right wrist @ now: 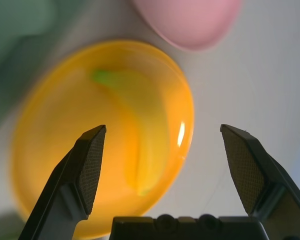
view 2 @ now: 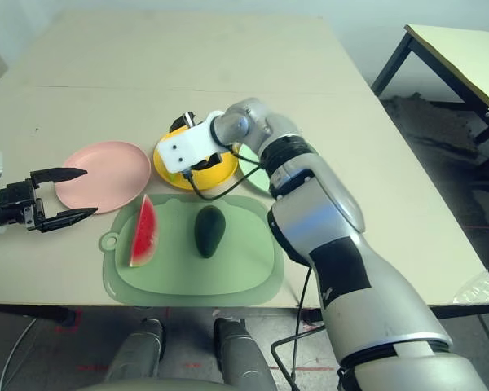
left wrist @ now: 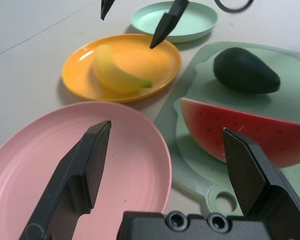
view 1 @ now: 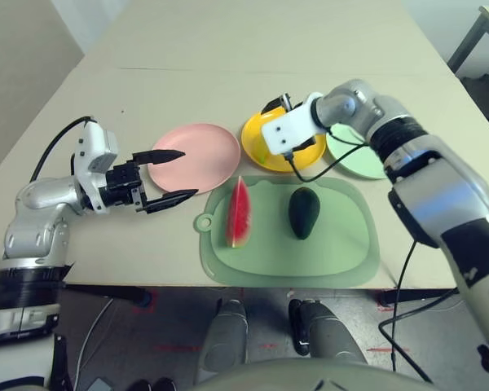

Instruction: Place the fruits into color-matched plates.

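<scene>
Right wrist view: my right gripper (right wrist: 162, 165) stands with jaws wide apart and nothing between them; the banana (right wrist: 142, 130) lies in the yellow plate (right wrist: 45, 150) just beyond the tips, free of both fingers.
Left wrist view: my left gripper (left wrist: 165, 165) is also spread wide and empty; the pink plate (left wrist: 135, 175) sits under and ahead of one finger, the watermelon (left wrist: 240, 132) just ahead of the other.
Done so far: banana sits in its matching plate, by my reading.
Left to do: watermelon and avocado (view 1: 304, 212) both lie on the green mat (view 1: 342, 261), neither in a plate.
Green plate (view 1: 354, 159): beyond my right forearm, partly hidden by it.
Risk one: my right tips hang low over the yellow plate; pulling back carelessly could catch its rim and tip the banana out.
Risk two: the cable looping below my right wrist trails near the avocado and could drag it.
Risk three: the wedge is slim and rests on its side; if my left jaws close off-centre it may squirt sideways.
Risk four: my left finger nearest the pink plate could nudge that plate while I reach for the wedge.
</scene>
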### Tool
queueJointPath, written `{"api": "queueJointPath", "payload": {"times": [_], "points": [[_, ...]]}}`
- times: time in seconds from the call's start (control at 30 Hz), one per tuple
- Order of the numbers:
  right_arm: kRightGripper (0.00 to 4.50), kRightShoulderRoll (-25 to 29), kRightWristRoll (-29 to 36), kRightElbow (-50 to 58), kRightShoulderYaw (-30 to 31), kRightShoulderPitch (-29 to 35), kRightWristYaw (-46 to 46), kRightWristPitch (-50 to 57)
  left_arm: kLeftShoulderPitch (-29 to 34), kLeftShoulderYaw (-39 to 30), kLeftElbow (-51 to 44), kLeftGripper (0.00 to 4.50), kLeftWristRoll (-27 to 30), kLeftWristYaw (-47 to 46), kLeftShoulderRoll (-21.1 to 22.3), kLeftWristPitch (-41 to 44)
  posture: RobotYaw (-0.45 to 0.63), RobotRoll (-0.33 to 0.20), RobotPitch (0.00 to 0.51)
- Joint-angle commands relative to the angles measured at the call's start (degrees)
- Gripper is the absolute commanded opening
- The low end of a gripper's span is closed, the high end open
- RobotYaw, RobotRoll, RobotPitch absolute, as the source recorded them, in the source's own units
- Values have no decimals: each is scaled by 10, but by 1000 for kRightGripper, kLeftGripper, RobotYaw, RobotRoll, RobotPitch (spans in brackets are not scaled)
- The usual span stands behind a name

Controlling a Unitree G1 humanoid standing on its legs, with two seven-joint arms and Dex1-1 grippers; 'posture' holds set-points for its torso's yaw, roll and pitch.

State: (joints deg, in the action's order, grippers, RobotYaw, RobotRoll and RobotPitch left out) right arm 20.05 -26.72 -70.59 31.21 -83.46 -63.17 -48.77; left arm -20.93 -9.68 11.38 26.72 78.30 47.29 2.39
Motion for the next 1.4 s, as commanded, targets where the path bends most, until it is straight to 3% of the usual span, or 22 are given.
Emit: {"api": "queueJointPath", "payload": {"times": [0.03,0.13,0.23,0.37,0.5,0.67,1.07,1.23,1.4], "points": [[4489,52,88,78,-7,21,-183,-57,-14,19,15,4500,0,63,8,-29,55,0,143],[4489,131,188,217,41,80,-285,-33,-30,34,25,4500,-4,121,22,-51,47,0,142],[4489,230,285,408,108,146,-293,40,-38,77,22,4500,12,142,57,-80,42,0,143],[4489,286,334,573,115,208,-293,116,-47,122,15,4500,41,142,90,-96,24,0,146],[4489,247,333,616,76,249,-273,156,-59,137,25,4500,49,142,92,-101,18,0,150],[4489,195,285,570,50,249,-241,138,-52,145,36,4500,37,142,98,-120,32,0,153],[4489,134,217,460,55,245,-232,79,-24,114,8,4500,38,142,104,-104,77,0,152],[4489,98,157,391,52,223,-189,75,-13,101,0,4500,26,136,97,-101,84,0,152],[4489,89,134,387,55,228,-181,89,-2,90,-6,4500,21,137,94,-99,91,0,159]]}}
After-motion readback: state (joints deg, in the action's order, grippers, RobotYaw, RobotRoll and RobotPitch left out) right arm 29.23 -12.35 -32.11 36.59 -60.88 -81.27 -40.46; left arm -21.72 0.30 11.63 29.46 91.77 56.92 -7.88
